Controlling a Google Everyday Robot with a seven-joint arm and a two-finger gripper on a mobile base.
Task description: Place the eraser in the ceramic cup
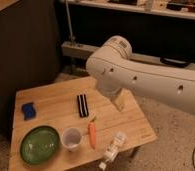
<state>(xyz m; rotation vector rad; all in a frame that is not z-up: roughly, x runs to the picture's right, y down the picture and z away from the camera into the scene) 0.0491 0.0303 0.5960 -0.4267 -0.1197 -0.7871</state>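
Note:
The eraser (82, 105), a flat black block with white lengthwise stripes, lies on the wooden table (51, 92) near its middle. The ceramic cup (71, 138), small, round and white, stands upright near the front edge, to the front left of the eraser. My white arm (141, 75) reaches in from the right over the table's far right part. My gripper (119, 101) hangs below the arm's end, to the right of the eraser and apart from it. Most of the gripper is hidden by the arm.
An orange carrot (92, 134) lies just right of the cup. A green round plate (39, 144) sits at the front left, a blue squarish block (28, 110) at the left, and a white bottle (113, 148) lies at the front right edge. A dark cabinet stands behind.

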